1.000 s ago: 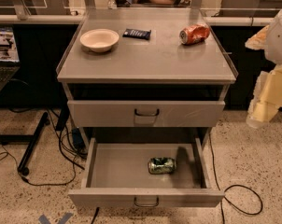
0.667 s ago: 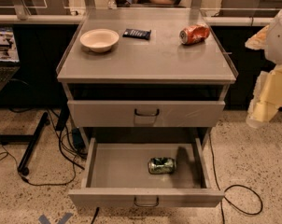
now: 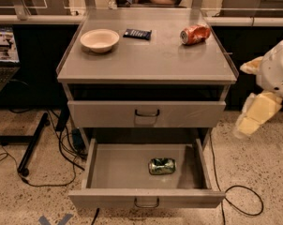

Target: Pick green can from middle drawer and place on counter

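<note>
Your gripper (image 3: 250, 120) hangs at the right edge of view, beside the cabinet and level with the upper drawer front (image 3: 108, 114). Its arm is cut off, and the claw is released. The green can (image 3: 162, 166) lies on its side in the open middle drawer (image 3: 108, 168), apart from the walls. The front half of the counter (image 3: 146, 62) is bare.

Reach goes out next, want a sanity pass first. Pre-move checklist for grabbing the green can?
1. Middle drawer pulled open: ok.
2. Green can exposed, on its side on the drawer floor: ok.
3. Drawer front above not overhanging the can: ok.
4. Gripper lined up over the can: not ok, it hangs right of the cabinet, outside the drawer.
5. Counter has room in front of the bowl and orange can: ok.
</note>
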### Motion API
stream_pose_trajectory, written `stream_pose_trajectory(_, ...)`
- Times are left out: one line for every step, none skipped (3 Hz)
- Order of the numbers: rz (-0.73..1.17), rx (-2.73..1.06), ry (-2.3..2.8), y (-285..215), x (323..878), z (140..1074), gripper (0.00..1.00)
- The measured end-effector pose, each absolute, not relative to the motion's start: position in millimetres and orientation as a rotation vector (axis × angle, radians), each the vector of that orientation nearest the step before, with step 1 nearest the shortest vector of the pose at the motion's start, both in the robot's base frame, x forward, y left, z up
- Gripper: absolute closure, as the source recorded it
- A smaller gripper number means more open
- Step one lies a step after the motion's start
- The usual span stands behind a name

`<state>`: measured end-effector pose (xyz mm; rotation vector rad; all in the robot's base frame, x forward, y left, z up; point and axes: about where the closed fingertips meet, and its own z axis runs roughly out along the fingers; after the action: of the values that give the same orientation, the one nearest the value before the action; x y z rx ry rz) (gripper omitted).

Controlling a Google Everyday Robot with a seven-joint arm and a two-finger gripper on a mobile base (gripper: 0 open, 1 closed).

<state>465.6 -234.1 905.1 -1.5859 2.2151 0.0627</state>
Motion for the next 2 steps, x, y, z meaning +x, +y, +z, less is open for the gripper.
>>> stream_pose_trajectory(0.161,-1.543,2.222,-237,493,847,0.0)
stream_pose_trajectory(0.241,-1.544,2.23,-231,514,792,0.0)
